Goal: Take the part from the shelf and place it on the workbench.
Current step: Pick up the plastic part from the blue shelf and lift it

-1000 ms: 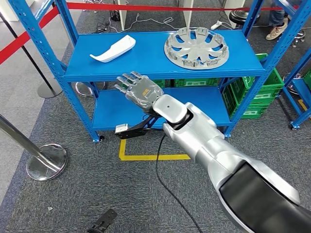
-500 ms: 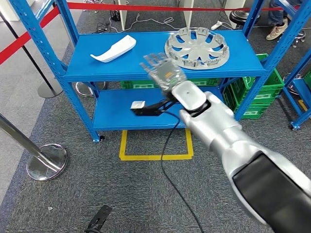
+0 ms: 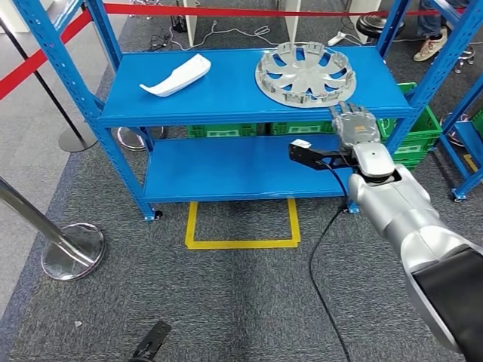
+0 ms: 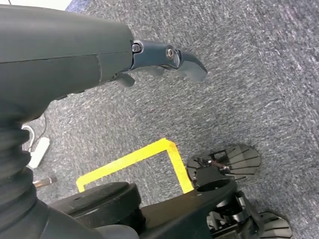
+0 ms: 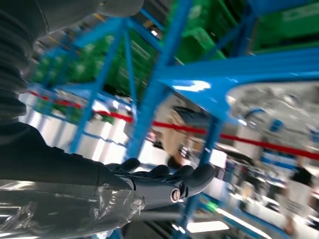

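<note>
I saw the right hand (image 3: 354, 123) empty, fingers apart, just below the shelf (image 3: 228, 94) edge; the wheel cover (image 3: 305, 73) lay just beyond it. Left hand (image 4: 165, 57) hung empty, probably open.

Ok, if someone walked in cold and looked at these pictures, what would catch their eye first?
Probably the big silver hubcap lying flat on the right of the blue shelf's top level, with the robot's right hand held open, fingers apart, at the shelf's front edge just below it. Next, the white curved part on the left of the same level, and the yellow floor marking on the grey carpet in front.
</note>
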Tool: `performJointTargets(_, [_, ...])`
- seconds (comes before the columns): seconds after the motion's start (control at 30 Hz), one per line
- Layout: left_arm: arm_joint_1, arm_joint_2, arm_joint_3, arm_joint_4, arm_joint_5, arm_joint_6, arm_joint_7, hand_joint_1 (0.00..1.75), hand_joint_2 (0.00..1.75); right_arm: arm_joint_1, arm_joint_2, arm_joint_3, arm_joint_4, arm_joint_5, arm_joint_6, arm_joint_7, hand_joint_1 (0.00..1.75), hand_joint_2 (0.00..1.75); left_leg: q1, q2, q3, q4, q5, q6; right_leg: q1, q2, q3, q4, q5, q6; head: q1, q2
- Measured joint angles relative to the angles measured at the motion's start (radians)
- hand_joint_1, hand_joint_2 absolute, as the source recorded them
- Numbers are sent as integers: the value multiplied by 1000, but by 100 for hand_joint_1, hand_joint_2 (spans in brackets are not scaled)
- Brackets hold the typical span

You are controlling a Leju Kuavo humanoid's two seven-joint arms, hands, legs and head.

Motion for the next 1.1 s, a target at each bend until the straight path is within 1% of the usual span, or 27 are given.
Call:
performJointTargets(0.13, [2, 2, 1, 0, 0, -1, 0, 0, 175, 24, -36, -29, 5, -7, -4, 21, 0, 175, 0, 0, -1, 0, 0, 0, 0, -1, 0, 0, 0, 0, 0, 0])
performJointTargets(0.2, [3, 3, 4, 0, 0, -2, 0, 0, 175, 37, -53, -42, 9, -9, 9, 34, 0, 175, 0, 0, -1, 0, 0, 0, 0, 0, 0, 0, 0, 0, 0, 0])
performJointTargets(0.4, [4, 6, 8, 0, 0, -8, 2, 0, 175, 73, -81, -77, 20, -12, 121, 77, 0, 175, 0, 0, -1, 0, 0, 0, -1, 0, 0, 0, 0, 0, 0, 0])
performJointTargets(0.5, [3, 8, 8, 0, 0, -10, 2, 0, 175, 90, -83, -83, 21, 2, 134, 63, 0, 175, 0, 0, -1, 0, 0, 0, 0, 0, 0, 0, 0, 0, 0, 0])
performJointTargets(0.63, [3, 8, 10, 0, 0, -12, 2, 0, 175, 106, -75, -82, 21, 33, 124, 17, 0, 175, 0, 0, -1, 0, 0, 0, 0, 0, 0, 0, 0, 0, 0, 0])
performJointTargets(0.73, [3, 8, 12, 0, 0, -12, 0, 0, 175, 115, -58, -80, 18, 61, 72, -33, 0, 175, 1, 0, -2, 0, 0, 0, 0, 0, 0, 1, 0, 0, 0, 0])
performJointTargets(0.9, [4, 8, 15, 0, 0, -8, -7, 0, 175, 120, -10, -77, 0, 103, -104, -148, 0, 175, 1, 0, -2, 0, 1, 0, 0, 0, 0, 1, 0, 0, 0, 0])
performJointTargets(1.0, [4, 7, 16, 0, 0, -7, -7, 0, 175, 120, 22, -76, -14, 121, -176, -188, 0, 175, 1, 0, -2, 0, 1, 1, 0, -1, 0, 1, 0, 0, 0, 0])
performJointTargets(1.1, [4, 7, 16, 0, 0, -6, -7, 0, 175, 120, 48, -72, -26, 131, -211, -208, 0, 175, 1, 0, -2, 0, 1, 1, 0, -1, 0, 1, 0, 0, 0, 0])
